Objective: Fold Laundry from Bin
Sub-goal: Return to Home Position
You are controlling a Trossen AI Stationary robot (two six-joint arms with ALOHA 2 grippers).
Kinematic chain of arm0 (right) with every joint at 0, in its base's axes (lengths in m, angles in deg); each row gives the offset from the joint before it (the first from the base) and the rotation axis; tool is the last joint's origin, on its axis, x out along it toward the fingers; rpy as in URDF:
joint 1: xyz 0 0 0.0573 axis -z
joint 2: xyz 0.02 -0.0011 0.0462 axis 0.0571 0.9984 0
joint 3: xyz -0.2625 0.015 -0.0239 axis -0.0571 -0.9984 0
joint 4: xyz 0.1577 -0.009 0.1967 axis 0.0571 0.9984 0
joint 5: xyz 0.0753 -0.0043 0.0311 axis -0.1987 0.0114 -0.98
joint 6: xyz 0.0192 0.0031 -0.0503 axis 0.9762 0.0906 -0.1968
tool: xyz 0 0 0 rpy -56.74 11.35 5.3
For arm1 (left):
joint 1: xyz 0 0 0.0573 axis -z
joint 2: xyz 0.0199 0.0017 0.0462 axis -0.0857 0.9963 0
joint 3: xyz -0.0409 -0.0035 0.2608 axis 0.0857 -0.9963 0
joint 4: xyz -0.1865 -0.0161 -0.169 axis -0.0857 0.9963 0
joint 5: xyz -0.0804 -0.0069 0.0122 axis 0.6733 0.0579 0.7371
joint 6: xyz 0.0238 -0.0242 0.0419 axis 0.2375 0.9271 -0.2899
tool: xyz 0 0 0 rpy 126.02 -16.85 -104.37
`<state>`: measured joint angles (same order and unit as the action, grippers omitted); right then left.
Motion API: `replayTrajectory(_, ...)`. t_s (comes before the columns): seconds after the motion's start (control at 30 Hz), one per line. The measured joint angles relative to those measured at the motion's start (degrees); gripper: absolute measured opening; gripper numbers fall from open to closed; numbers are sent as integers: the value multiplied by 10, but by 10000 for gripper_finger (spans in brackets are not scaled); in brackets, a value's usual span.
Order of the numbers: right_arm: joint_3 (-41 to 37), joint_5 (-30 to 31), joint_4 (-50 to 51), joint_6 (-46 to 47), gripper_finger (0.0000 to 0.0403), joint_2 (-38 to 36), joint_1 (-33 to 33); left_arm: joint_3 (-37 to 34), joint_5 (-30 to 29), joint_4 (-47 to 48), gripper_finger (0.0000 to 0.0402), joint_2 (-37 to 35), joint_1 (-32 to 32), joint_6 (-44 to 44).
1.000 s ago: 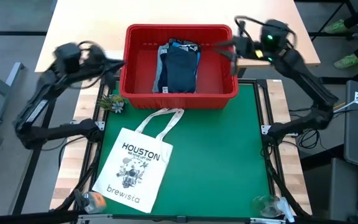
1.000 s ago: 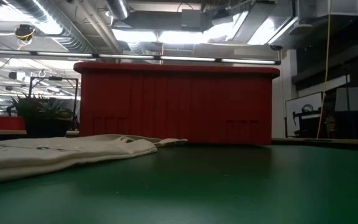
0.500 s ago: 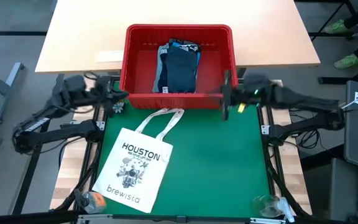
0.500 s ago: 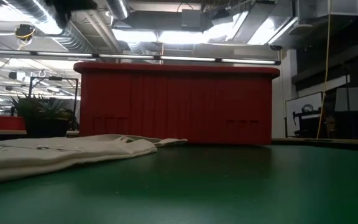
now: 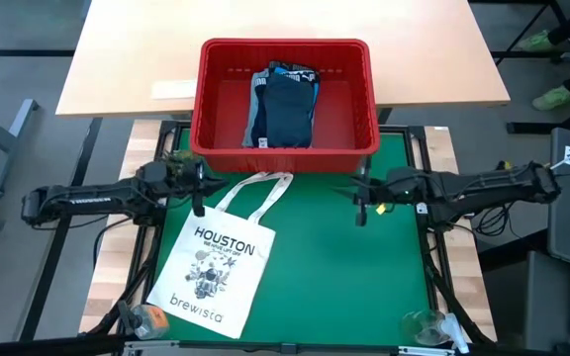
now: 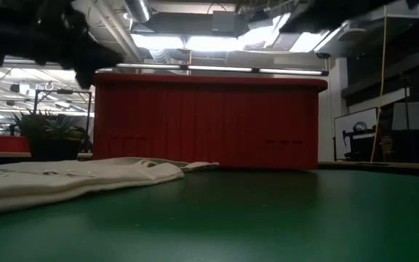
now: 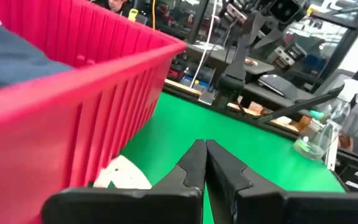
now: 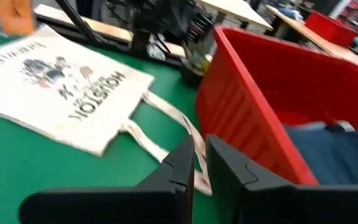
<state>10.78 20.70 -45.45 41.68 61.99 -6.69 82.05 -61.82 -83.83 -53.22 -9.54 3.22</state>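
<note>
The red bin (image 5: pixel 285 148) stands at the green mat's far edge. The laundry lies in it: a dark navy garment (image 5: pixel 287 111) on top, with a lighter blue one (image 5: pixel 256 107) showing beside it. My left gripper (image 5: pixel 198 190) is shut and empty, just in front of the bin's near left corner, above the tote bag's handles. My right gripper (image 5: pixel 360 202) is slightly open and empty in front of the bin's near right corner. The navy garment also shows in the left wrist view (image 7: pixel 5 56) and the right wrist view (image 8: pixel 331 155).
The white "HOUSTON brewista" tote bag (image 5: pixel 216 262) lies flat on the mat's near left, its handles (image 5: pixel 265 183) reaching toward the bin. A small plant (image 5: pixel 178 163) stands by the bin's left corner. A clear bottle (image 5: pixel 426 326) stands at the near right. Bare green mat (image 5: pixel 354 267) is on the right.
Both arms have swung from beside the bin's far corners toward the table's near edge and come down. They now stretch out level in front of the bin, the left gripper near its left corner and the right gripper near its right corner. The laundry and tote bag have kept still.
</note>
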Motion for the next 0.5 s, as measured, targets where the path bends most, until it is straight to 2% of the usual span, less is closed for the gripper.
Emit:
replayTrajectory(0.13, -68, 41, -2, 27, 43, -57, -8, -49, -3, -9, 3, -42, 2, 15)
replayTrajectory(0.3, -143, 42, -3, 62, 43, -136, -7, -81, -3, -7, 3, -104, 2, 14)
replayTrajectory(0.5, -213, 53, 7, 78, 43, -247, -7, -107, -4, 15, 4, -165, 1, -39)
